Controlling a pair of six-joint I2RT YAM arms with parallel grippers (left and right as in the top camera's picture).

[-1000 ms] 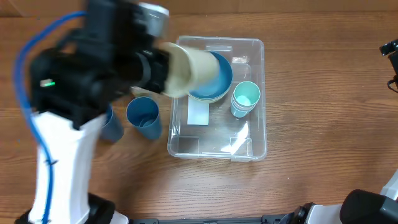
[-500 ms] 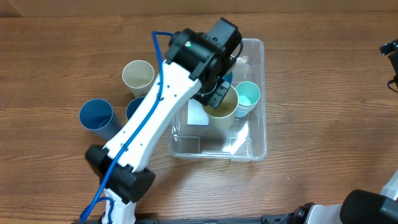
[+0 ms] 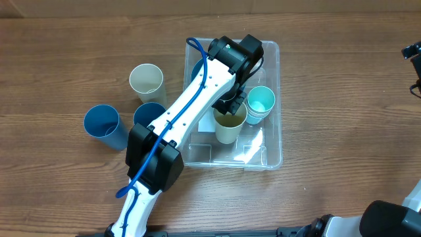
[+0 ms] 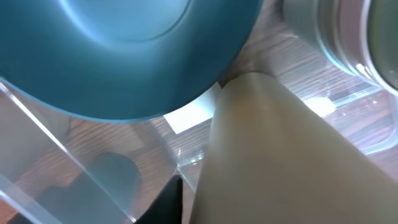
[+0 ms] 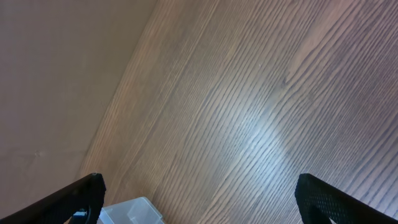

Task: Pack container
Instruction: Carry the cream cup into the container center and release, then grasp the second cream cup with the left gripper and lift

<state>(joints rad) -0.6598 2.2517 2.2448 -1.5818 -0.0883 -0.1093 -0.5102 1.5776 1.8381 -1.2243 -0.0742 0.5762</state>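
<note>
The clear container sits mid-table. Inside it are a blue bowl, mostly hidden under my left arm, and a teal cup stack. My left gripper reaches into the container and is opening to release the rim of a cream cup, which stands upright beside the teal cups. In the left wrist view the cream cup fills the right side, the blue bowl lies above it, and the container wall shows at left. My right gripper is open and empty above bare table, with a container corner below it.
Outside the container to its left stand a cream cup and two blue cups. My right arm stays at the far right edge. The table is brown wood.
My left arm swung over the container and brought the cream cup down into it, from above the blue bowl to beside the teal cups. The right arm has not moved.
</note>
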